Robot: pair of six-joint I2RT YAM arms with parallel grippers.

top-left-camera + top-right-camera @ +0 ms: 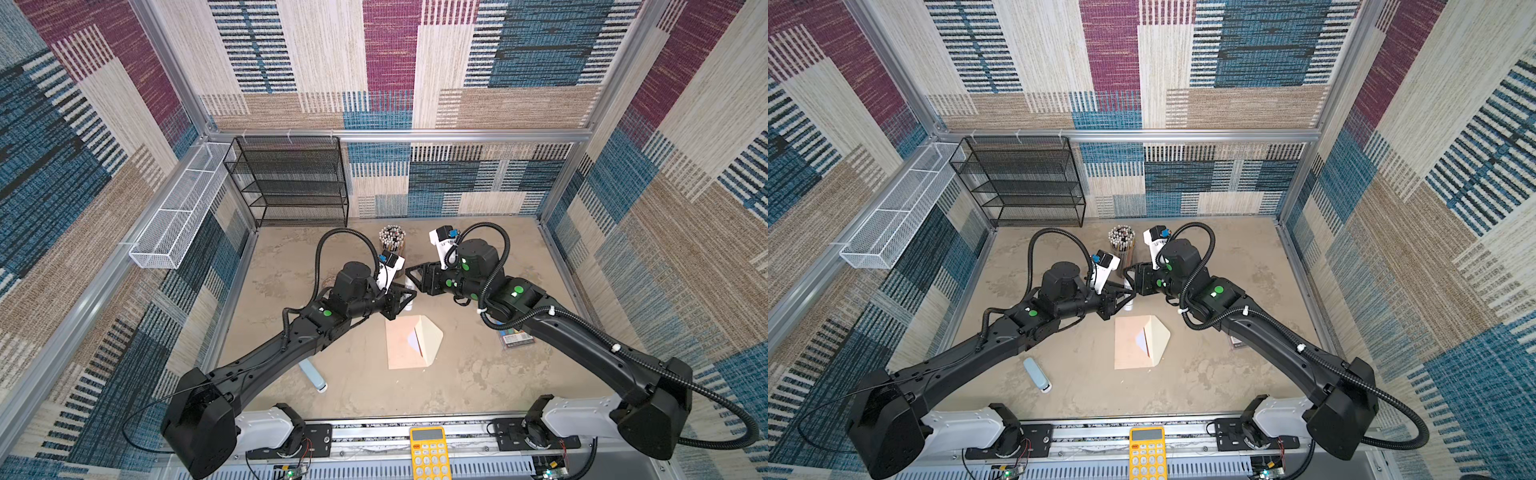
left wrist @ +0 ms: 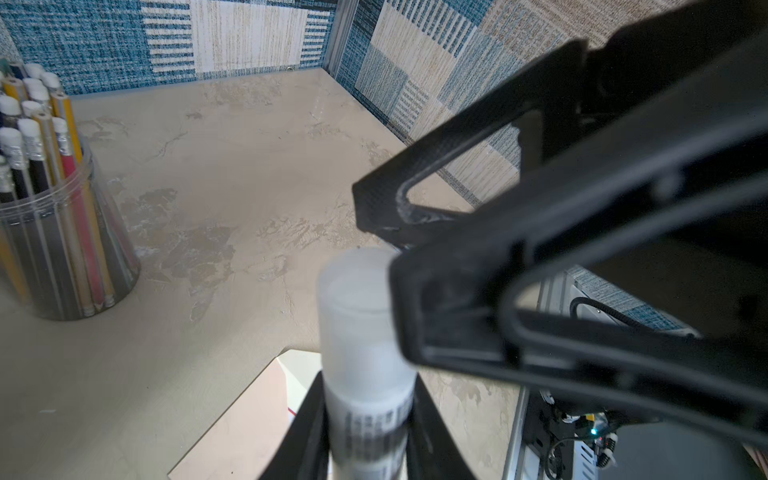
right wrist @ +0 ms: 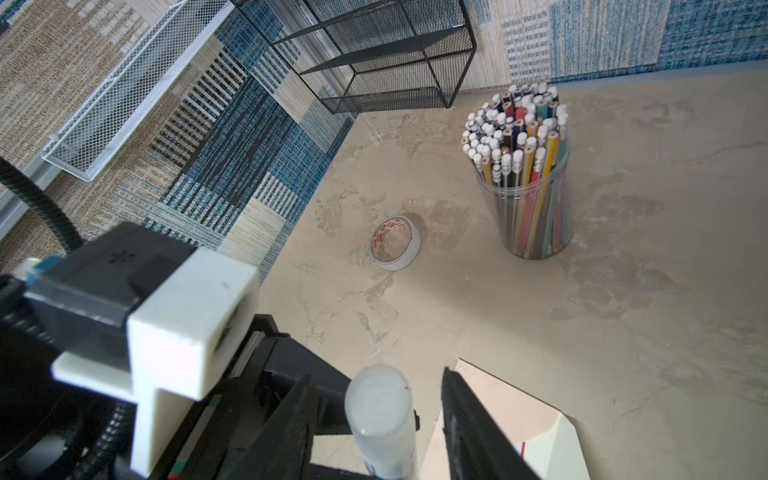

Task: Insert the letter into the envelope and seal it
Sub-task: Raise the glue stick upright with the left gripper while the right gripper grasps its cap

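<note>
The envelope lies flat mid-table, peach, its cream flap open to the right. A white and red sliver of the letter shows at its mouth; the rest is hidden inside. My left gripper is shut on a white glue stick held above the table beyond the envelope. My right gripper is open, its fingers either side of the stick's frosted cap with gaps on both sides.
A clear jar of pencils stands just behind the grippers, with a tape roll left of it. A black mesh shelf and a white wire basket are at the back left. A pale blue tube lies front left. A yellow calculator is at the front edge.
</note>
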